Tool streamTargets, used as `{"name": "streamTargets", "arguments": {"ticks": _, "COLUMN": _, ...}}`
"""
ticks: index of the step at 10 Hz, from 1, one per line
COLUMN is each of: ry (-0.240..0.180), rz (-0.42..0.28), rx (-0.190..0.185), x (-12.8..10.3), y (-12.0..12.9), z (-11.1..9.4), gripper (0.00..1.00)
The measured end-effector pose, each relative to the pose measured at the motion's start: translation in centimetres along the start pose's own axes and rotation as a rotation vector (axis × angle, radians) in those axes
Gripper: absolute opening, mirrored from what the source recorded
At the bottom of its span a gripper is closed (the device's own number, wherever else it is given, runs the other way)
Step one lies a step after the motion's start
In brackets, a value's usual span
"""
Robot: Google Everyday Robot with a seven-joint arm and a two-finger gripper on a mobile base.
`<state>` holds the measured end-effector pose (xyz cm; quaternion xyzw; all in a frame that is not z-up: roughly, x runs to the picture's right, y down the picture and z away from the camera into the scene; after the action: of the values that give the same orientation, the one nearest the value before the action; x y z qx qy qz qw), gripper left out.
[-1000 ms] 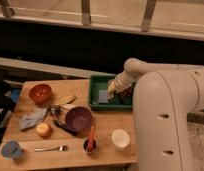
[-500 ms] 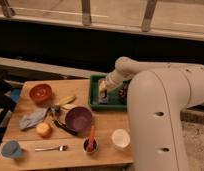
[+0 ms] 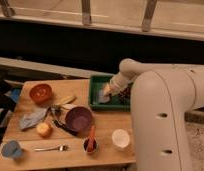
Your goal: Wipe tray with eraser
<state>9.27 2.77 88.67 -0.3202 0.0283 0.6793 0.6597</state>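
Note:
A green tray (image 3: 96, 83) sits at the back right of the wooden table. My white arm reaches over it from the right. My gripper (image 3: 107, 91) is down inside the tray at its middle, over a pale patch on the tray floor. The eraser cannot be made out apart from the gripper. Dark items lie in the tray's right part, partly hidden by my arm.
On the table (image 3: 75, 152) are an orange bowl (image 3: 40, 92), a purple bowl (image 3: 78, 118), a white cup (image 3: 120, 138), a small dark cup with a red tool (image 3: 90, 144), a fork (image 3: 49, 148), a grey cloth (image 3: 33, 119), an orange fruit (image 3: 43, 129) and a blue disc (image 3: 10, 149).
My gripper has moved a little over the middle of the tray. The arm followed. Nothing else on the table moved.

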Motion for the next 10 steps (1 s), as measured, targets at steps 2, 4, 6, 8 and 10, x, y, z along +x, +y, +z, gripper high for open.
{"name": "streamTargets", "arguments": {"ticks": 2, "ry": -0.025, "rz": 0.008, "rx": 0.010, "x": 0.5, "y": -2.4, "z": -1.4, "gripper": 0.00}}
{"name": "streamTargets", "arguments": {"ticks": 4, "ry": -0.057, "rz": -0.006, "rx": 0.008, "x": 0.0, "y": -3.1, "z": -2.4, "gripper": 0.00}}
{"name": "streamTargets", "arguments": {"ticks": 6, "ry": -0.070, "rz": -0.025, "rx": -0.001, "x": -0.8, "y": -2.1, "z": -2.2, "gripper": 0.00}}
{"name": "streamTargets", "arguments": {"ticks": 8, "ry": -0.081, "rz": -0.058, "rx": -0.025, "x": -2.4, "y": 1.0, "z": -1.2, "gripper": 0.00}}
{"name": "streamTargets", "arguments": {"ticks": 10, "ry": -0.070, "rz": -0.077, "rx": -0.041, "x": -2.9, "y": 3.6, "z": 0.0, "gripper": 0.00}}
